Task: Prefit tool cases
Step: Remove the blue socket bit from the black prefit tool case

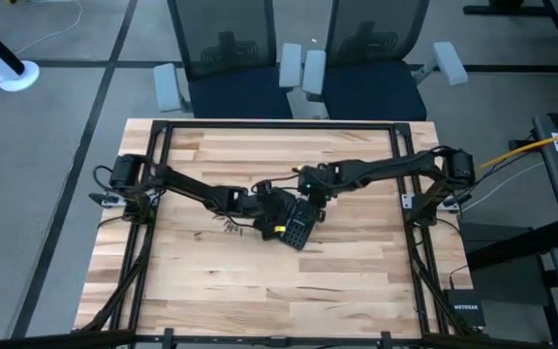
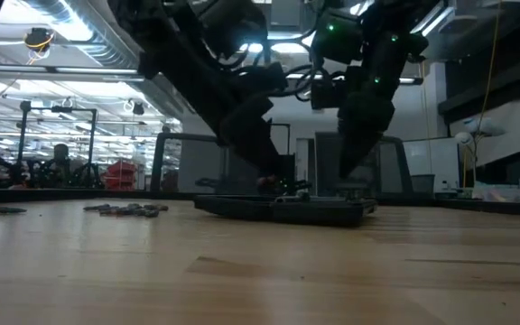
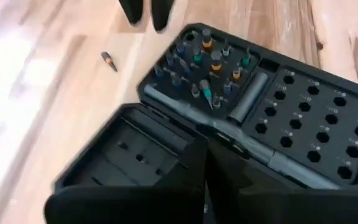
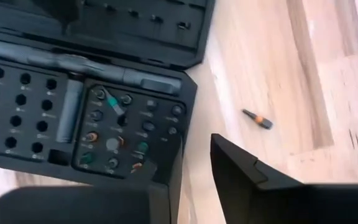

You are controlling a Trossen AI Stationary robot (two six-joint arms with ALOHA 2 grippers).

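Filling bit slots; case (image 1: pixel 294 225) lies open mid-desk (image 1: pixel 260 291) between my grippers.
Left wrist: left fingers (image 3: pixel 194 168) pressed together, above the lid half.
Right wrist: right fingers (image 4: pixel 241 171) spread, empty; loose bit (image 4: pixel 257 119) just beyond — judged next pickup.

place: lab/workshop | cues: office chairs (image 1: pixel 250 58), red machinery (image 2: pixel 120 171), ceiling ducts (image 2: pixel 61 13), wooden table (image 1: pixel 201 281)

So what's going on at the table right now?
The tool case lies open mid-table, some slots filled with bits and many still empty. The left tool is shut, moving above the case's lid half. The right tool hovers open by the case's edge, near a loose bit on the wooden table.
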